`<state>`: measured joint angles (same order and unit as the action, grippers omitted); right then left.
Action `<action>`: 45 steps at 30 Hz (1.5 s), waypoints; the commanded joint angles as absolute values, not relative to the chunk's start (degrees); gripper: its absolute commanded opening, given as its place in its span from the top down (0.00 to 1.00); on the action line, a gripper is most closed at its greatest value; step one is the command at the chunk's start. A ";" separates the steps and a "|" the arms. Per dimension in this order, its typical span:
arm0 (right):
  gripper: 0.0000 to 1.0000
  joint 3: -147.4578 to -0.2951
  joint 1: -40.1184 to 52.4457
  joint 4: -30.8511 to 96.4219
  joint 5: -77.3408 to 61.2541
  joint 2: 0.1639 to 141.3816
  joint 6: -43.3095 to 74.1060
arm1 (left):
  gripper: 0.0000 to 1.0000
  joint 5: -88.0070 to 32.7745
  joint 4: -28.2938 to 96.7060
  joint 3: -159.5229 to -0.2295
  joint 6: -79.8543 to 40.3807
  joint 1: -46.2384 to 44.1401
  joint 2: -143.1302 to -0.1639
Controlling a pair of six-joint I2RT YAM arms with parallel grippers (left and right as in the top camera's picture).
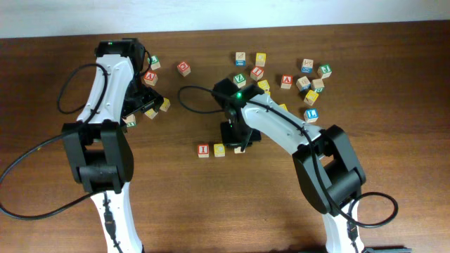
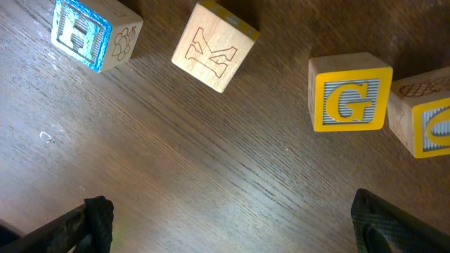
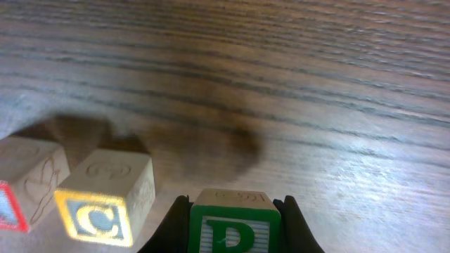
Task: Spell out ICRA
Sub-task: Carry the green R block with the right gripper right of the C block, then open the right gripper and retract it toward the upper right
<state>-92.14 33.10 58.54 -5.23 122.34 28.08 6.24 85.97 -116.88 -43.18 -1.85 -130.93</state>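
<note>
Brown wood makes up the surface [image 1: 211,211], and small letter blocks lie on it. The block that matters now is the green block [image 3: 235,225]. It has a green letter on a white face. Only the top of the letter shows, so it could be a P or an R. The right hand [image 1: 239,140] is clenched on it, with one finger pressed on each side. I cannot tell if the block is resting on the wood or lifted a bit.

Just beside it, on the robot's left, sits the C block [image 3: 104,207], with a small gap between the two. Next to that, further left, is the I block [image 1: 204,149]. So the three make one row that runs from side to side in front of the robot. The green block is in the third spot, and it looks a little nearer the robot than the C. I think it needs only a small nudge to line up before the hand lets go.

Past the green block the wood is bare, so there is room for one more letter. A red A block [image 1: 286,81] waits in the pile at the far right, and the right arm is nearer to it.

Far to the left, the left hand [image 2: 232,228] hangs wide open with nothing in it. A G block [image 2: 349,91] and an H block [image 2: 88,31] lie near it.
</note>
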 commanded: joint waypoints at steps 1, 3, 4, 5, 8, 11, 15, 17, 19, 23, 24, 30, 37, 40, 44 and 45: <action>0.90 -90.52 33.43 56.88 -5.82 121.34 30.24 | 0.01 6.48 86.00 -116.92 -43.68 -1.69 -129.54; 0.89 -90.52 33.43 55.94 -5.87 121.34 30.81 | 0.01 6.48 86.00 -116.92 -43.68 -1.69 -129.54; 0.89 -90.52 33.43 55.59 -5.87 121.34 31.00 | 0.01 6.46 86.00 -116.92 -43.68 -1.69 -129.54; 0.85 -90.52 33.54 55.40 -5.85 121.34 31.00 | 0.01 6.48 86.00 -116.92 -43.68 -1.69 -129.54; 0.84 -90.52 34.52 54.98 -5.82 121.34 31.16 | 0.01 6.46 86.00 -116.92 -43.68 -1.69 -129.54; 0.80 -90.52 35.35 54.57 -5.32 121.34 32.01 | 0.01 6.48 86.00 -116.92 -43.68 -1.69 -129.54; 0.74 -90.52 35.35 54.37 -5.37 121.34 32.01 | 0.01 6.48 86.00 -116.92 -43.68 -1.69 -129.54; 0.69 -90.52 35.35 54.35 -5.37 121.34 32.01 | 0.01 6.48 86.00 -116.92 -43.68 -1.69 -129.54; 0.64 -90.52 35.35 54.37 -5.37 121.34 32.01 | 0.01 6.48 86.00 -116.92 -43.68 -1.69 -129.54; 0.64 -90.54 35.20 54.37 -4.84 121.34 31.99 | 0.01 6.46 86.00 -116.92 -43.68 -1.69 -129.54; 0.66 -90.54 35.20 54.37 -4.67 121.34 32.01 | 0.01 6.46 86.00 -116.92 -43.68 -1.69 -129.54; 0.76 -90.54 35.20 55.51 -4.47 121.34 31.99 | 0.01 6.48 86.00 -116.92 -43.68 -1.69 -129.54; 0.78 -90.54 35.20 56.27 -4.14 121.34 32.03 | 0.01 6.46 86.00 -116.92 -43.68 -1.69 -129.54; 0.78 -90.54 35.18 54.50 -4.01 121.34 33.41 | 0.01 6.46 86.00 -116.92 -43.68 -1.69 -129.54; 0.78 -90.54 35.18 51.96 -4.01 121.34 36.56 | 0.01 6.48 86.00 -116.92 -43.68 -1.69 -129.54; 0.78 -90.54 35.14 51.75 -4.01 121.34 36.62 | 0.01 6.48 86.00 -116.92 -43.68 -1.69 -129.54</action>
<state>-90.83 35.05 52.27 -5.04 122.34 34.87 6.24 85.95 -116.88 -43.18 -1.85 -130.93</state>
